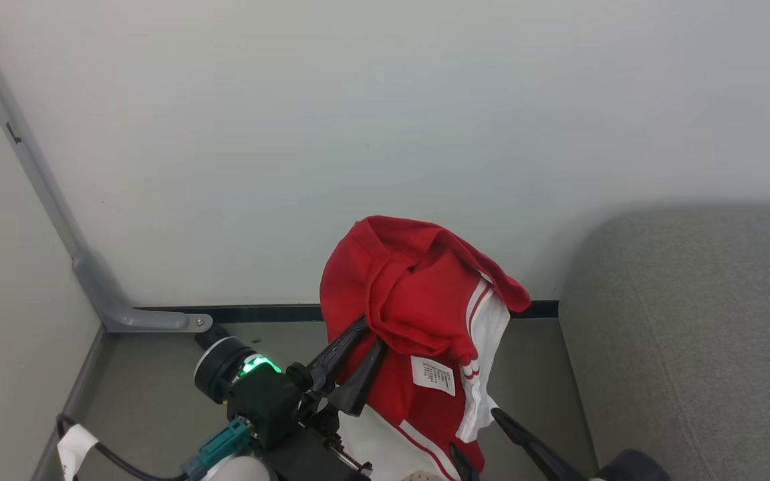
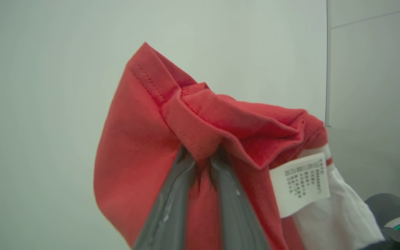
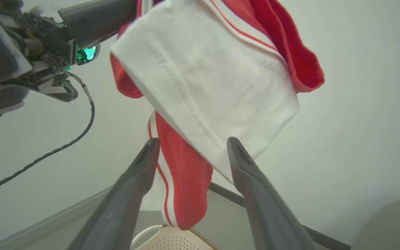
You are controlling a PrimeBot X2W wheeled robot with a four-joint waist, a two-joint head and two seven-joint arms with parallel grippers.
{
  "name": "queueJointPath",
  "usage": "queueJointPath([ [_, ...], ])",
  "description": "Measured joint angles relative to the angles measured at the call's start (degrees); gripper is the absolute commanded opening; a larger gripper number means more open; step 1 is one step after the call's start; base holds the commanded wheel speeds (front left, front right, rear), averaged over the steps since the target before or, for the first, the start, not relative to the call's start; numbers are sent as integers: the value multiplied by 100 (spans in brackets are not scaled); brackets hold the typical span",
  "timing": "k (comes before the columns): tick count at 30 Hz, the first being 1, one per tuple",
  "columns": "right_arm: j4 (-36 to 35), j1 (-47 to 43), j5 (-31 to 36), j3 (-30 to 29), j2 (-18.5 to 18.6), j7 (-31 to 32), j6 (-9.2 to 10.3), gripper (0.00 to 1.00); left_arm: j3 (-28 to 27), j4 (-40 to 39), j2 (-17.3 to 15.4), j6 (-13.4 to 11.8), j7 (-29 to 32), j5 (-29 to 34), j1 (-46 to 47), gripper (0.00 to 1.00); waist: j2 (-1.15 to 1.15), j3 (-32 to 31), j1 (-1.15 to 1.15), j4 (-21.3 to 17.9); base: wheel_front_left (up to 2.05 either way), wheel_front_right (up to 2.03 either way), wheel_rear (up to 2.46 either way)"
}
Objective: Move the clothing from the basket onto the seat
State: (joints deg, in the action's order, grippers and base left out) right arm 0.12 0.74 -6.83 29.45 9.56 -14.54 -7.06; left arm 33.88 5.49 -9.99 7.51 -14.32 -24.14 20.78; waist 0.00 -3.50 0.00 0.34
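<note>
Clothing point(image 1: 412, 300) hangs bunched in mid-air, a red fold pinched between the nearly closed fingers of the left gripper point(image 1: 370, 334). That arm reaches up and forward from the lower left of the head view, its fingers slanting toward the wall point(image 1: 358, 133). White panels, striped trim and a care label point(image 1: 433, 374) droop below the pinch. The right gripper point(image 3: 193, 140) sits lower, by the garment's hanging end, fingers spread wide and pointing upward, grasping nothing. The white panel seems to hang just beyond its tips, though contact is hard to judge. The basket point(image 3: 175, 241) lies beneath, and the grey seat point(image 1: 692, 321) stands apart to the right.
</note>
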Motion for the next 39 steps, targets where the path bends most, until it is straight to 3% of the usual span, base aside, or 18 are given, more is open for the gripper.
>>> queueJointPath([
  [16, 114, 500, 571, 91, 60, -15, 9, 100, 356, -8, -26, 0, 0, -59, 143, 0, 0, 15, 0, -12, 0, 0, 0],
  [22, 410, 624, 682, 52, 14, -15, 138, 100, 656, -65, 94, 3, -1, -90, 267, 0, 0, 33, 0, 89, 0, 0, 0],
  [39, 705, 1060, 686, 86, -338, -15, 328, 100, 1021, -22, -2, 3, -1, -154, 370, 0, 0, 67, 0, 271, 0, 0, 0],
])
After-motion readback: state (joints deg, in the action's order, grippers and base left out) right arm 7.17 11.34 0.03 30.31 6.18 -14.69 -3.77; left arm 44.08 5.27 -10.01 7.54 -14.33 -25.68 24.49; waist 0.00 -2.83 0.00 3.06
